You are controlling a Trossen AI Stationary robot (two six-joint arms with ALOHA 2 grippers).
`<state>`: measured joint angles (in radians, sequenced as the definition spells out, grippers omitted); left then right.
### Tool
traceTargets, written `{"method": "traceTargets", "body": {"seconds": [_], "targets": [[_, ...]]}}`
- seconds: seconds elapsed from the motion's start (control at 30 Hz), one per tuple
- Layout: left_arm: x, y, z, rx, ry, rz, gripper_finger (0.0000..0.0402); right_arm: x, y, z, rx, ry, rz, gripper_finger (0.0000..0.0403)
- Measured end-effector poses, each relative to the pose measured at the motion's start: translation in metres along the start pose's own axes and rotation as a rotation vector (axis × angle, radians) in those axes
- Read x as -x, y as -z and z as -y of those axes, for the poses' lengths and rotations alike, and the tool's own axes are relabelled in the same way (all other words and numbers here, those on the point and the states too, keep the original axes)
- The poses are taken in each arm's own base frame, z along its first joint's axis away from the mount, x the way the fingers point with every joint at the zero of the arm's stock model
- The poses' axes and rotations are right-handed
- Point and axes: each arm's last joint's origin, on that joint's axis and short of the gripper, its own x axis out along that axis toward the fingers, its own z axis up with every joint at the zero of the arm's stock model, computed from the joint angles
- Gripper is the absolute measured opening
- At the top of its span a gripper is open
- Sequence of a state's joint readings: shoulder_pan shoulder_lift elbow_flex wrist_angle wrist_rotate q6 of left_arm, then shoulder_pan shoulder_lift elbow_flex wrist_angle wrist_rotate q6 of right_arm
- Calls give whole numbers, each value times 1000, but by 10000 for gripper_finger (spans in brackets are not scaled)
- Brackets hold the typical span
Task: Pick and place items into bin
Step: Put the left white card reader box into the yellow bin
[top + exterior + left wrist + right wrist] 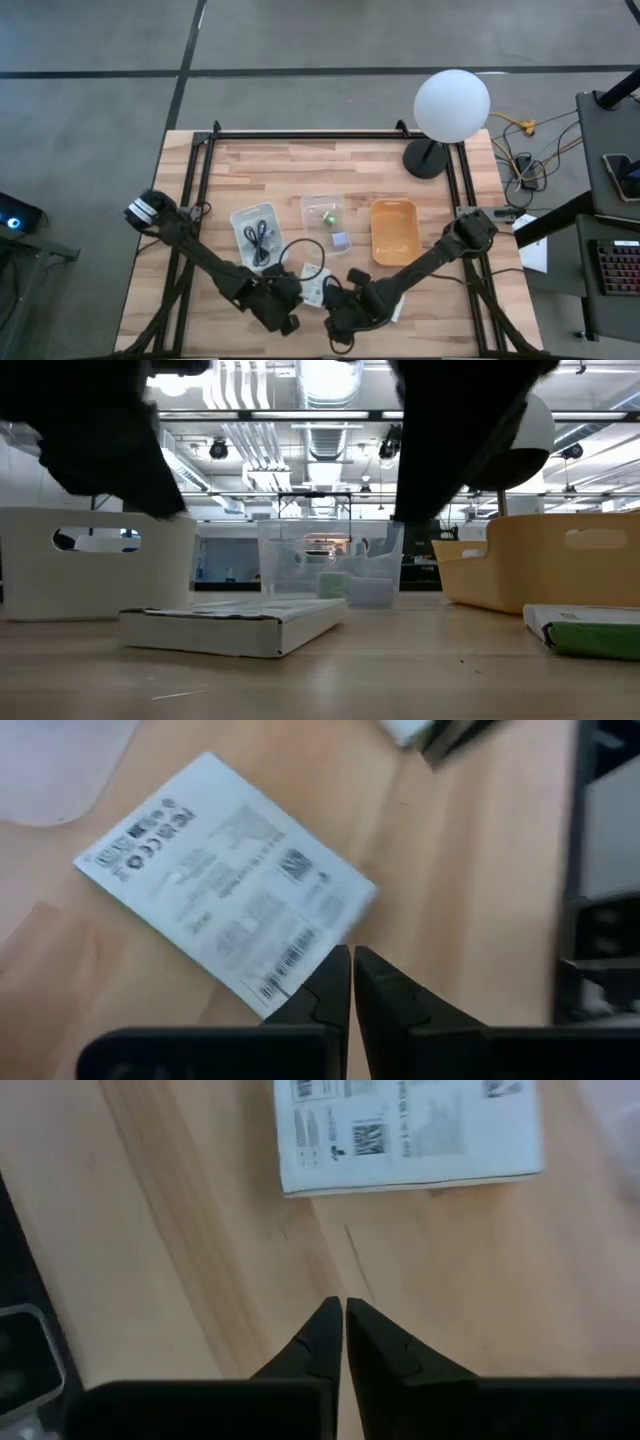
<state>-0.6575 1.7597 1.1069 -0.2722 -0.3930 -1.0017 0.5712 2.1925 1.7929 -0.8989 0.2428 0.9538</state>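
A white printed flat packet [313, 286] lies flat on the table near its front edge, also seen in the low view [235, 626]. My left gripper [288, 312] is shut and hovers just off that packet's edge [225, 885]. My right gripper [338, 322] is shut too and hangs over bare wood a little short of the same packet [410, 1130]. A second packet [585, 632] with a green print lies to the right. A black cable [258, 240] rests in the white tray [240, 218]. A green piece [326, 214] sits in the clear tray. A lavender cube [340, 240] stands in the same tray.
The white tray, a clear tray [310, 203] and an orange tray [394, 232] stand in a row at mid-table. A black cable loop [300, 252] hangs from my left arm. A lamp with a white globe [451, 104] stands at the far right. Black frame rails run along both sides.
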Motion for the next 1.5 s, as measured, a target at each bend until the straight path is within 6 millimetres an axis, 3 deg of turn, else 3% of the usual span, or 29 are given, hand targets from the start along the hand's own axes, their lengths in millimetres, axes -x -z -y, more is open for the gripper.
{"method": "traceTargets", "body": {"seconds": [0.17,0.53,0.87,1.03,1.27,1.4,1.5], "targets": [[-15,-4,-9,31,-40,-19,0,-18,2,-1,-52,-59,76,8],[-16,3,-21,-16,-141,-100,0,-41,13,10,-33,-43,93,8],[-16,5,-24,-32,-162,-111,0,-43,-2,10,-20,-89,191,8],[-2,-11,-9,-117,-180,-128,0,-41,-2,9,-3,-68,221,8],[16,-32,10,-226,-168,-126,0,-31,23,-2,79,-34,203,8],[2,-25,8,-318,-183,-115,0,-32,38,-6,110,-17,195,8],[-16,-16,8,-402,-165,-139,0,-38,41,0,34,-4,190,8]]}}
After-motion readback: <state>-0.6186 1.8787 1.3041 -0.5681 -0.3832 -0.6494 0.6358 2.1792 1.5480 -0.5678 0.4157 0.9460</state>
